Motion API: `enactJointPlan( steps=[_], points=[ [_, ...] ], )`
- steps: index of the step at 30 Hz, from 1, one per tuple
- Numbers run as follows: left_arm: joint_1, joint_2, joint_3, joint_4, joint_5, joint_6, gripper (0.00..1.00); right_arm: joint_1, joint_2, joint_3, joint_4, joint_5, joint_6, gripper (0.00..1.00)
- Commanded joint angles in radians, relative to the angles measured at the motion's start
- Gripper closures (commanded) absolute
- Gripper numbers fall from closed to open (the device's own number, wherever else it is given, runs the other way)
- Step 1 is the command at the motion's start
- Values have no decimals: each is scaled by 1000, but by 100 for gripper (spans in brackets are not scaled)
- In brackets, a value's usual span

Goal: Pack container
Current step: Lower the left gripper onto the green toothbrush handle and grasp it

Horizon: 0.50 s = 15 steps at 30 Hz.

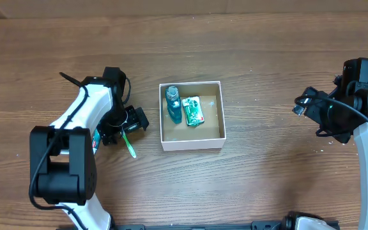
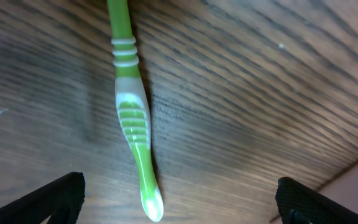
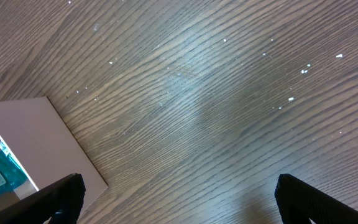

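Container (image 1: 191, 144): square, open-topped, white walls, brown floor; set near the middle of the worktop (image 1: 254, 51), between the two arms.
Inside container: blue bottle (image 1: 173, 105) lying along the left wall; green packet (image 1: 193, 110) just beside it on the right, tilted; right half of the floor bare.
Toothbrush (image 2: 133, 118): green with white ribbed grip, flat on the worktop left of the container and apart from it; handle end pointing at the wrist camera, head cut off at the top edge of the left wrist view.
Left fingers (image 2: 58, 198): spread wide, low over the worktop, one tip on each side of the toothbrush handle, touching neither it nor anything else.
Left arm: bent over the left part of the worktop, wrist just beside the toothbrush.
Right fingers (image 3: 316, 200): spread wide, holding nothing, only wood grain between them.
Right arm: at the right edge of the worktop, well apart from the container.
Right wrist view: one white corner of the container at the left edge, a teal glimpse of the bottle inside.
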Motion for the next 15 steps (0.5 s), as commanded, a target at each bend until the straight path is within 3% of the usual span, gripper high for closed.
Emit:
enactJointPlan(
  steps=[1,8,12,15],
  points=[
    [1,27,4,0,-51,-16,0,3,-8,-2,6,-10,-3,0],
    [0,60,-1,-2,-77,-15,1,3,-8,-2,6,-10,-3,0],
    [-1,60,-1,-8,-77,-12,15,3,-8,-2,6,-10,-3,0],
    [-1,60,-1,-15,-78,-12,34,3,-8,-2,6,-10,-3,0]
  ],
)
